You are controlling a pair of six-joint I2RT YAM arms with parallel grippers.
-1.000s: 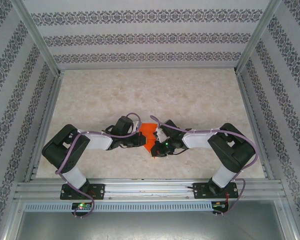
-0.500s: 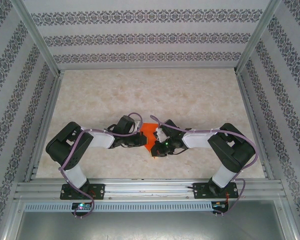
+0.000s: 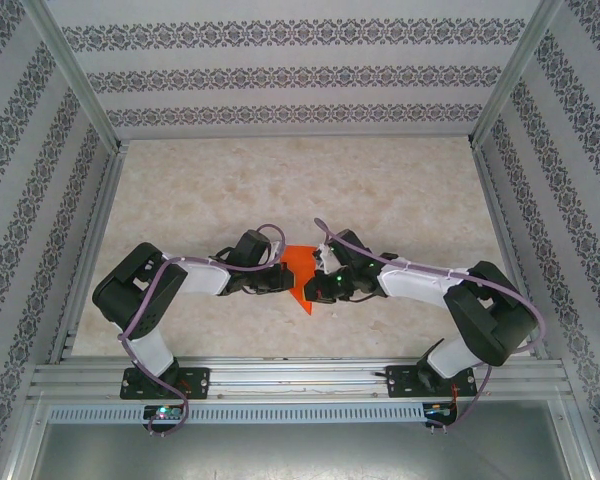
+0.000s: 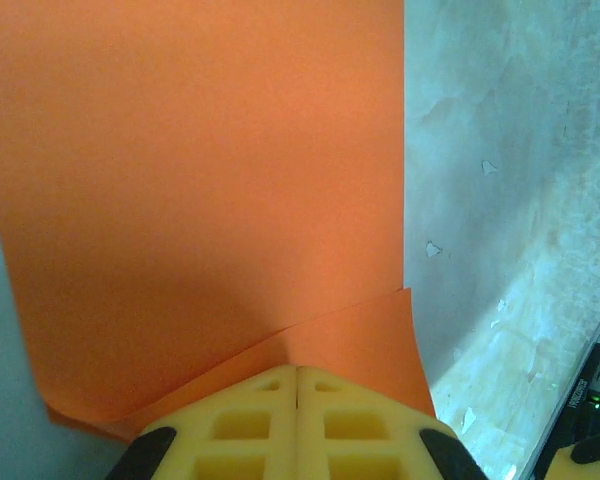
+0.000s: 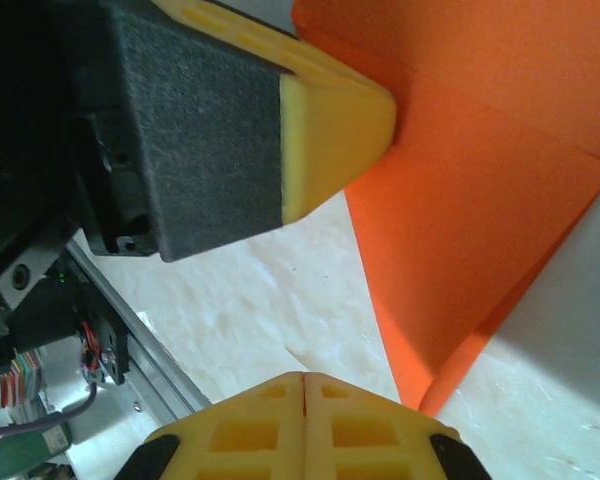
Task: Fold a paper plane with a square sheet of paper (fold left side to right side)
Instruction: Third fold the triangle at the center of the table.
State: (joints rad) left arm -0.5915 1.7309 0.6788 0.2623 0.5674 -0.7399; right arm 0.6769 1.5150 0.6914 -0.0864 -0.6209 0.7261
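**Two shut grippers are meeting at the orange paper (image 3: pixel 300 268)**

Both grippers are sitting near the middle of the table (image 3: pixel 380 190), a bit toward the near side. The paper is lying flat between them, with a sharp point aiming at the near edge.

The left gripper (image 3: pixel 278 281) is touching the paper's left side. Its yellow fingers (image 4: pixel 250 425) are squeezed tight together with no gap. They are resting on top of a folded flap, not pinching it, so this hand is pushing the paper down.

The right gripper (image 3: pixel 320 285) is also closed tight and holding nothing. In its own wrist view its tips (image 5: pixel 305 400) are sitting just beside the paper's point (image 5: pixel 425 395). They are raised and not touching it.

What is changing? Over the last moment the right arm has been rising, and its elbow has swung to the right. Its gripper has lifted and shifted a little toward the far side. The left arm has only shifted a little, and the paper has hardly moved.

I think the right gripper is lifting away while the left one is pinning the paper. The paper is showing folded layers (image 5: pixel 480 200), but it is not looking like a finished plane yet.
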